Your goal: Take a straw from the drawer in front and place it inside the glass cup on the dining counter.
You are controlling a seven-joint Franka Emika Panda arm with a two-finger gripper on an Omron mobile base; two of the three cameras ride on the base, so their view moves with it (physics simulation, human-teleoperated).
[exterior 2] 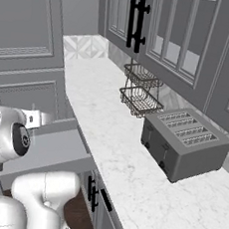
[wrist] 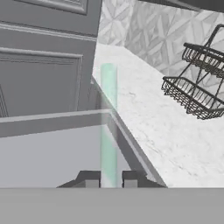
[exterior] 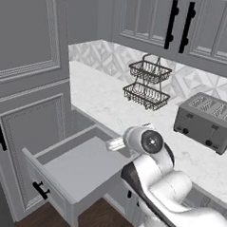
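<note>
In the left base view the drawer (exterior: 78,168) stood open below the marble surface (exterior: 107,98). In the hand view the pincer (wrist: 111,179) was clamped on the upright straw (wrist: 109,118); a careless swing might knock it against the wire basket rack (wrist: 197,83) and dislodge it.

Straw (wrist: 108,118): pale, translucent, greenish-white. Gripper (wrist: 110,179): dark grey finger tips. Drawer (exterior: 78,168): grey panelled front, plain light-grey inside, black bar handle (exterior: 40,189). Counter (exterior 2: 128,148): white marble look, faint grey veins. Backsplash tiles (wrist: 144,30): grey-and-white geometric pattern. Wire basket rack (exterior: 146,84): black. Toaster (exterior 2: 183,141): dark grey. Cabinet doors (exterior: 30,29): grey, black vertical handles (exterior: 179,25). Floor (exterior: 99,219): dark brown wood.
</note>
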